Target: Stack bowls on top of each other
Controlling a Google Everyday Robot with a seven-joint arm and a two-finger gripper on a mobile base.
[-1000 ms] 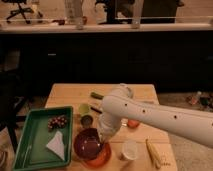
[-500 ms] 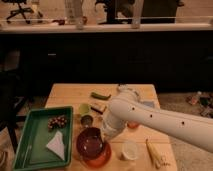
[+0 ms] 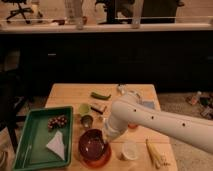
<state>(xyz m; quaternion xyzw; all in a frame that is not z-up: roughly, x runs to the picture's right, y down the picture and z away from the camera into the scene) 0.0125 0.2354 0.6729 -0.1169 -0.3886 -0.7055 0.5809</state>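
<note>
Here, the small glossy maroon-brown bowl (image 3: pixel 92 147) is held above the wider, shallow orange bowl (image 3: pixel 100 160) at the front of the pale wooden counter (image 3: pixel 70 95). The robot's white gripper (image 3: pixel 107 135) grips the maroon bowl's right rim. A small white round cup (image 3: pixel 129 151) stands near, to the right, and a green plastic tray (image 3: pixel 30 150) lies to the left.

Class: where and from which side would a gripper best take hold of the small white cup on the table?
Likely the white cup rim, from above: it stands upright, mouth open. The gripper holds the maroon bowl above the orange bowl.
</note>
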